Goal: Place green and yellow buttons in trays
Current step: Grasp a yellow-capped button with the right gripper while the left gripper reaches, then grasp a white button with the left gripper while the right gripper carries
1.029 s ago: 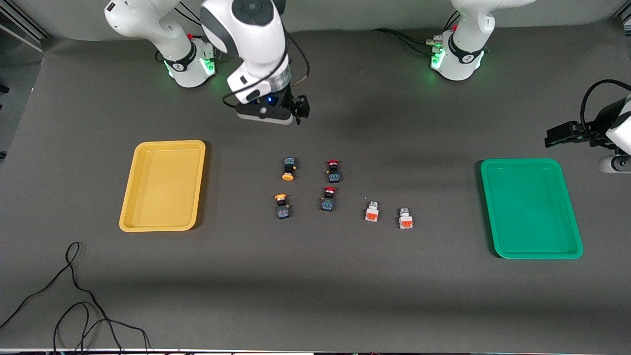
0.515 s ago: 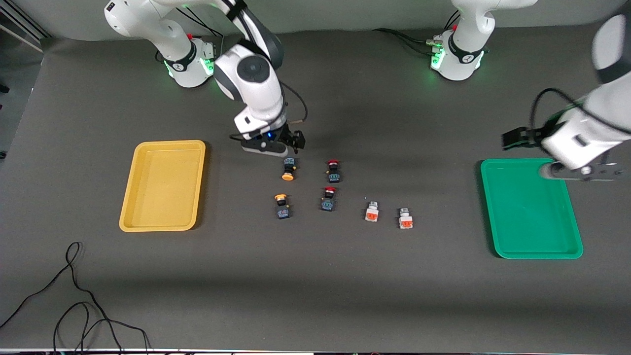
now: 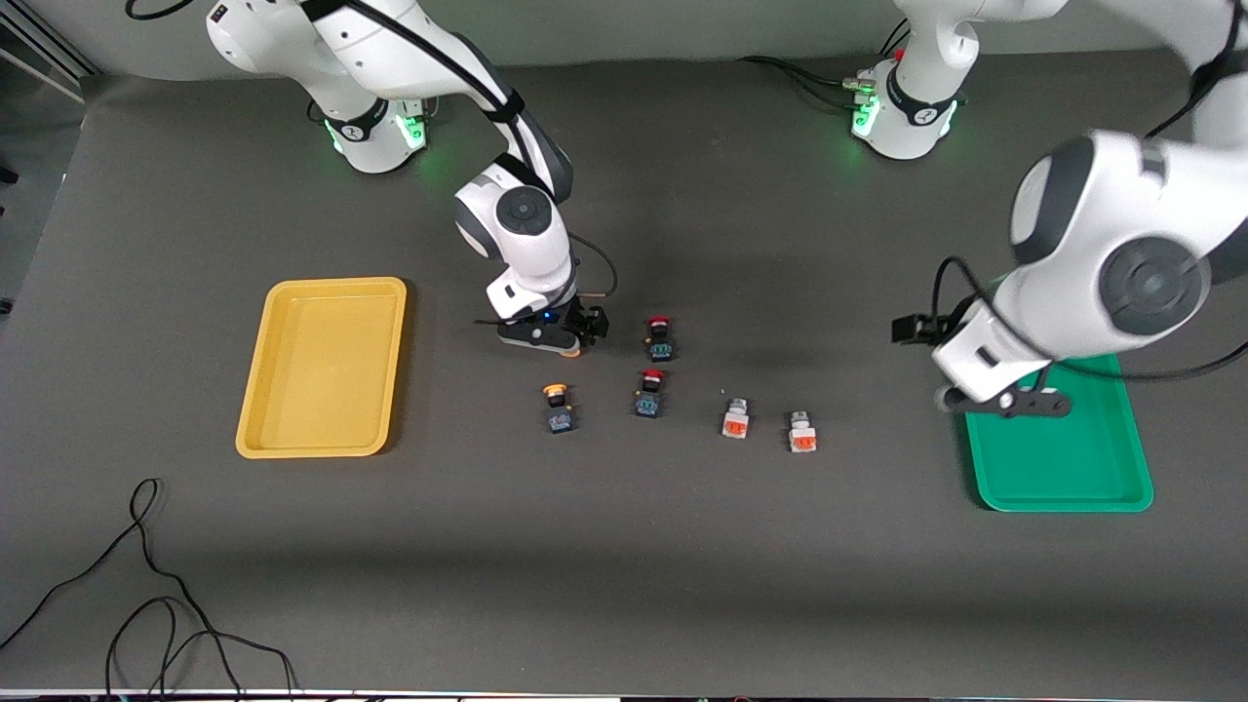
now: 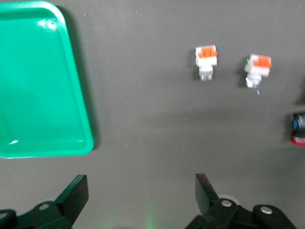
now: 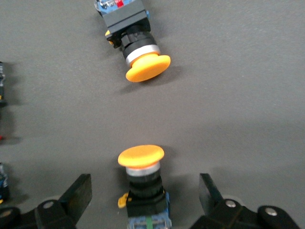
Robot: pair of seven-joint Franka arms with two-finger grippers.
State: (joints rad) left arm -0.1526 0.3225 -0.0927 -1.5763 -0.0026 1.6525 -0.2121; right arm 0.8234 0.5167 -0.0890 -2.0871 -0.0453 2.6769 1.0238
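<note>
Right gripper [image 5: 145, 200], jaws apart, straddles yellow-capped switch [image 5: 141, 183]: grasp step; next, close. Left gripper [image 4: 142, 193], jaws apart, over table near green tray [image 4: 38, 81], approaching white switches [image 4: 206, 61].

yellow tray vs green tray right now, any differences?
The yellow tray is fully in view, with no arm over it; the green tray is partly covered by the left arm, whose open left gripper is over bare table beside it. The yellow tray sits toward the right arm's end of the table, the green toward the left arm's. Both are shallow, rectangular, and hold no buttons.
</note>
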